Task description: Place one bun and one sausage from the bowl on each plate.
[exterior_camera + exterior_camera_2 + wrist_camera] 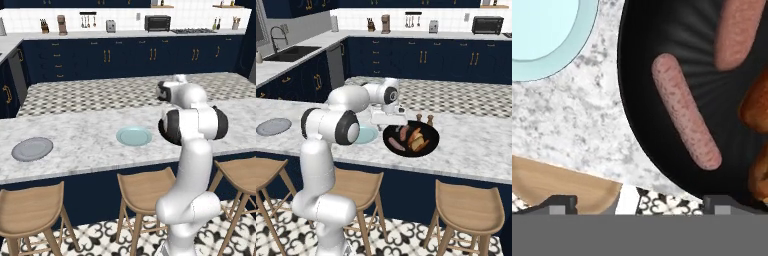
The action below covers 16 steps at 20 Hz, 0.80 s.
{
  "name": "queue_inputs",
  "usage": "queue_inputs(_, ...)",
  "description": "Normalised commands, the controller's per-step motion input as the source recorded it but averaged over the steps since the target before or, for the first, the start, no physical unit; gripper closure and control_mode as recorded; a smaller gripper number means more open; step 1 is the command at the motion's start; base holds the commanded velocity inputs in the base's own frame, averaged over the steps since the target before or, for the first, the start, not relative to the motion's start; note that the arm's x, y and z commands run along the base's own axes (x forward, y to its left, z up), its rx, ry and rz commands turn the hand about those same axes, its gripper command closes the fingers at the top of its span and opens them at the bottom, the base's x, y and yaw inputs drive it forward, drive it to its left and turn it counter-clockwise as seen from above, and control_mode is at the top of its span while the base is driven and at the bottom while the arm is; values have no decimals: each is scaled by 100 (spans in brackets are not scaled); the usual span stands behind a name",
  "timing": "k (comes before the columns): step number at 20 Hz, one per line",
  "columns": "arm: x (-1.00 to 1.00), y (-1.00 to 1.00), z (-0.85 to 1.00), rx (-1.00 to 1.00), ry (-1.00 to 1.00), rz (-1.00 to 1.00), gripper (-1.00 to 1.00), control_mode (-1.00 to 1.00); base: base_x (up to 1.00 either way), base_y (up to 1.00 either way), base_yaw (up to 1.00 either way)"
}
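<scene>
The long white-and-grey marble counter (90,145) carries all the things of the task. The white robot arm with dark joints (331,125) bends over it from the stool side. On the counter sits the wide, shallow, round black bowl (431,145), with two small wooden shakers standing just beyond its far rim. Inside the bowl lie the reddish-brown sausages and the orange-brown buns; in the hand view one long sausage (684,110) lies slanted on the black floor of the bowl, a second sausage (737,32) is near the top edge, and parts of two buns (757,107) show at the right edge. Just beside the bowl, on its left in the right base view, is the flat round light blue-teal plate (134,136), and it has nothing on it. The flat round grey plate (32,148) lies well apart, near the far left end of the counter, also bare. The two-finger gripper (640,204) hangs above the near rim of the bowl, its dark tips spread wide and grasping nothing.
</scene>
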Motion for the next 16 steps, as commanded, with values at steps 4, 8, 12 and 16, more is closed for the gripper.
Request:
queue_inputs(4, 13, -24, -62, 7, -10, 29, -100, -100, 0, 0, 0)
queue_inputs(8, 13, -13, -32, 13, -6, 29, -100, -100, 0, 0, 0)
queue_inputs(12, 29, -1, -51, 9, -8, 20, -100, -100, 0, 0, 0)
queue_inputs(16, 38, 0, -47, 5, 0, 7, -100, -100, 0, 0, 0)
